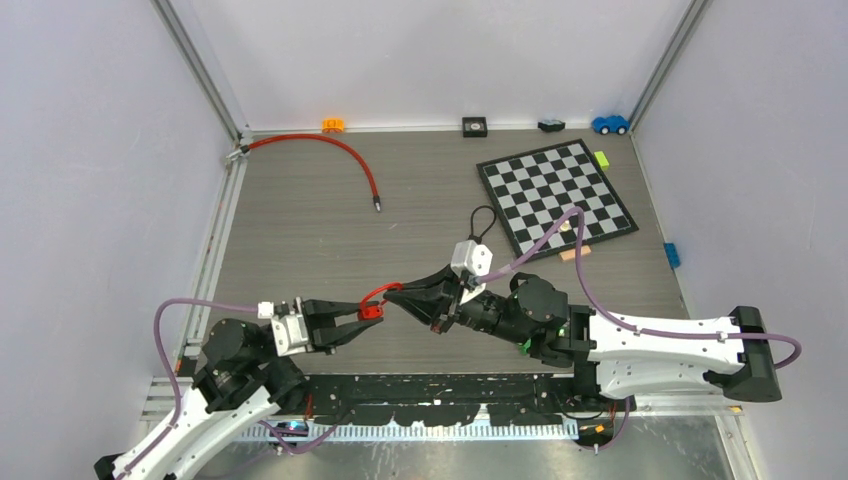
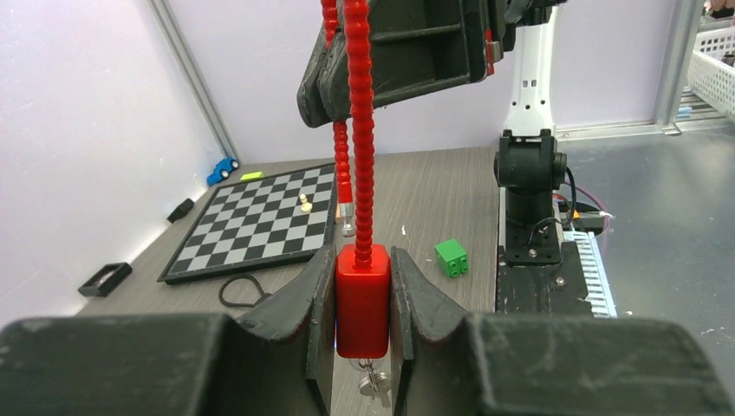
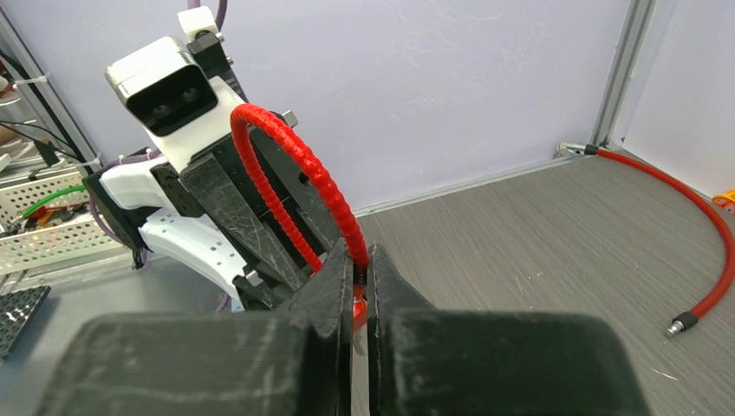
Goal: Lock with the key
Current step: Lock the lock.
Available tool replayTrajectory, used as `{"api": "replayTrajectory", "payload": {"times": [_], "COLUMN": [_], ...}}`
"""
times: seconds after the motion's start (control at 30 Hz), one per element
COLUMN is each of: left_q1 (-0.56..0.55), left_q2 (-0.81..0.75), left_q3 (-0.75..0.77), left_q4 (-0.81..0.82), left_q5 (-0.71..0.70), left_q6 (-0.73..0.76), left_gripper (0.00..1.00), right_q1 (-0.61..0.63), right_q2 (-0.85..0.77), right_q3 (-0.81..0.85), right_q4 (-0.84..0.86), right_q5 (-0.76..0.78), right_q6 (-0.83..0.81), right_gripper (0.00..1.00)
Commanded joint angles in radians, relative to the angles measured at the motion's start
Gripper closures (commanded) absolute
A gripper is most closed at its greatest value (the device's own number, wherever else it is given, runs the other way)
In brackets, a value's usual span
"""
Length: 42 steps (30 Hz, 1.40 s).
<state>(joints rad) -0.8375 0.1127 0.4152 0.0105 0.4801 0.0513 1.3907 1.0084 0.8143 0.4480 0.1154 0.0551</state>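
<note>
**Two robot arms hold a red cable lock above a grey tabletop**

Pale lilac walls with metal corner rails enclose a grey wood-grain tabletop [image 1: 300, 230]. Both arms reach in from the near edge and meet just above its near middle.

The left pincer [image 1: 370, 318] is clamped on the lock body [image 2: 362, 299], a small red block squeezed upright between both black fingers. In the left wrist view a small piece of silver metal [image 2: 373, 381] hangs just under the block; whether it is the key cannot be told.

A red ribbed cable [image 2: 360, 130] rises from the top of the block. In the overhead view it forms a short arch between the two pincers. The right pincer [image 1: 392, 293] is closed tight on this cable, its fingers pressed together around it, tips pointing at the left pincer. From the right wrist view the cable curves up and over in a loop in front of the left arm's camera. In the left wrist view a second strand hangs below the right pincer and ends in a silver tip [image 2: 347, 227], apart from the block.

Elsewhere on the tabletop:
- a chessboard [image 1: 555, 195] at far right
- a thin black cord loop [image 1: 483, 220] beside it
- a long red hose [image 1: 330, 145] at far left
- a blue toy car [image 1: 610, 124] by the back wall
- a green block [image 2: 452, 256] near the right arm's base
</note>
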Motion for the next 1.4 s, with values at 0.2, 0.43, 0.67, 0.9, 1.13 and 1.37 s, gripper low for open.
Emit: {"api": "replayTrajectory", "payload": {"times": [0.2, 0.43, 0.67, 0.9, 1.13, 1.37], "left_q1": [-0.002, -0.002, -0.002, -0.002, -0.002, -0.002], "left_q2": [-0.021, -0.011, -0.011, -0.008, -0.006, 0.009], "left_q3": [0.009, 0.011, 0.010, 0.003, 0.002, 0.007], "left_q4": [0.026, 0.021, 0.022, 0.037, 0.040, 0.046], "left_q5": [-0.034, -0.031, -0.036, -0.044, -0.041, -0.040], "left_q6": [0.004, 0.003, 0.003, 0.000, -0.004, -0.002], "left_gripper": [1.00, 1.00, 1.00, 1.00, 1.00, 1.00], "right_q1": [0.014, 0.014, 0.016, 0.018, 0.018, 0.017], "right_q2": [-0.001, 0.025, 0.017, -0.008, 0.013, 0.095], "right_q3": [0.006, 0.006, 0.007, -0.001, -0.010, 0.021], "right_q4": [0.041, 0.057, 0.029, -0.012, -0.023, -0.042], "right_q5": [0.019, -0.017, -0.049, -0.053, -0.024, 0.012], "right_q6": [0.009, 0.031, 0.050, 0.052, 0.046, 0.038], "right_gripper": [0.99, 0.99, 0.99, 0.99, 0.99, 0.99]}}
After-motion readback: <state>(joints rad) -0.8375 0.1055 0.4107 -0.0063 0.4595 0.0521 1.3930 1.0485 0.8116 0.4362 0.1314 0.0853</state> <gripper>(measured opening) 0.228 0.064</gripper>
